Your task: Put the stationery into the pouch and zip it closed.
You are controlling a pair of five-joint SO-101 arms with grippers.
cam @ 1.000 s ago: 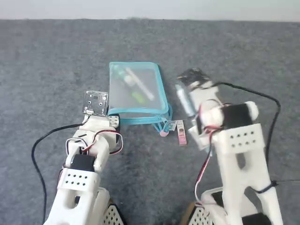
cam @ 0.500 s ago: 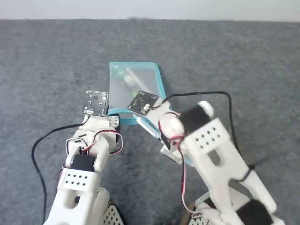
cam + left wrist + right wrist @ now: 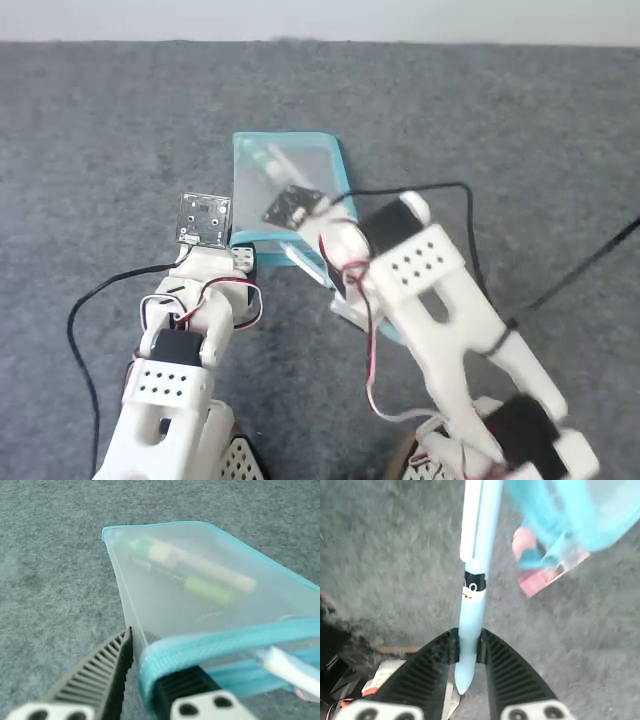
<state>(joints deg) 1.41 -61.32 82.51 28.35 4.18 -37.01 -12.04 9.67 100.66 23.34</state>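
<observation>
The translucent pouch [image 3: 290, 185] with a teal zip edge lies flat at mid-table, holding a white pen [image 3: 200, 567] and a green-tipped one [image 3: 207, 590]. My left gripper [image 3: 147, 672] is shut on the near corner of the pouch [image 3: 170, 605] at its zip edge; from above this gripper [image 3: 245, 258] sits at the pouch's near left corner. My right gripper [image 3: 469, 647] is shut on a light-blue pen [image 3: 475, 575]. The pen's far end [image 3: 285, 667] lies at the pouch's open near edge. From above, the pen [image 3: 300, 262] slants under the right arm.
A pink zip pull [image 3: 522, 542] and a pink rectangular piece [image 3: 547, 575] lie on the grey carpet [image 3: 120, 130] by the pouch's near right corner. The right arm's body [image 3: 440, 300] covers the area right of the opening. Cables trail beside both arms.
The right arm has swung left from beside the pouch's right edge to its near open edge, carrying the light-blue pen. The left arm and pouch have stayed put.
</observation>
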